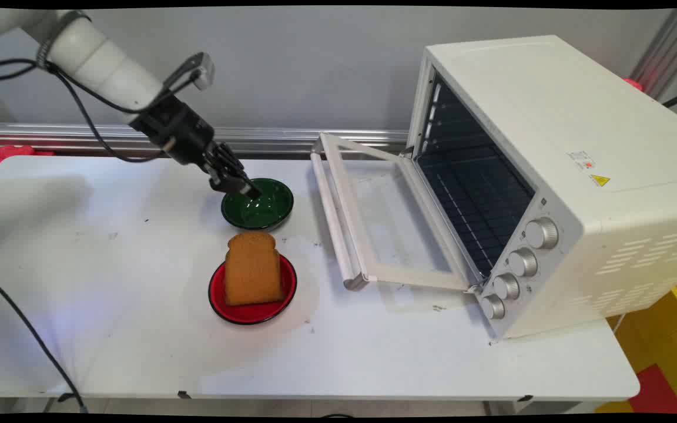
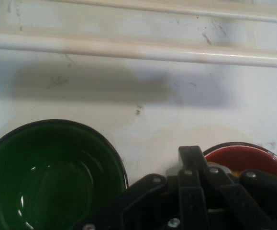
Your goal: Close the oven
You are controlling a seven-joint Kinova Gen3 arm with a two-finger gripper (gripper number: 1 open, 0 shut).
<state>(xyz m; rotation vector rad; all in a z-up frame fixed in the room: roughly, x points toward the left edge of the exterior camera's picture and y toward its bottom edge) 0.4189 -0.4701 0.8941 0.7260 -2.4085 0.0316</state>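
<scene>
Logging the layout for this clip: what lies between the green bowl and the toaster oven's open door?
Nothing: in the main view only bare white table separates the green bowl from the open door of the toaster oven. The hand view shows the same bare stretch.

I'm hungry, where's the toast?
In the main view, the toast stands on the red plate near the table's middle, just in front of the green bowl and left of the oven's open door.

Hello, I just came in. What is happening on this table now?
The white arm's black gripper is low over the far-left rim of an empty green bowl. It holds nothing visible. Nearer the camera, a slice of toast lies on a red plate. To the right, a white toaster oven stands with its door open.
</scene>
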